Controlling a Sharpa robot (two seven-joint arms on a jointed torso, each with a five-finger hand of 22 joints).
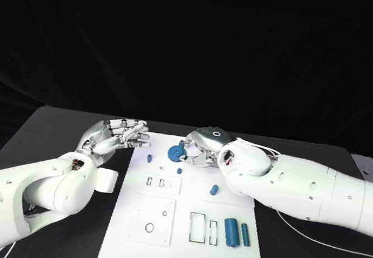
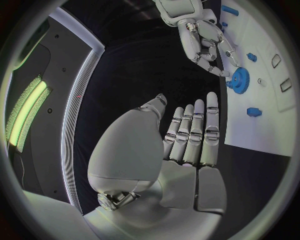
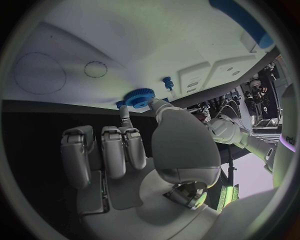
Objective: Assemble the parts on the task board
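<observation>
Fingertips [image 3: 127,121] of the right hand [image 1: 204,146] pinch a blue gear [image 1: 176,153] at the upper edge of the white task board [image 1: 132,246], just below the centre of the head view. The left hand [image 1: 116,136], centre-left, holds nothing; its fingers [image 2: 194,135] lie straight and side by side over the black table [image 1: 54,136], just off the board's left corner. Two blue cylinders [image 1: 230,231] lie on the board lower right, and a small blue peg [image 1: 214,190] stands near its middle.
</observation>
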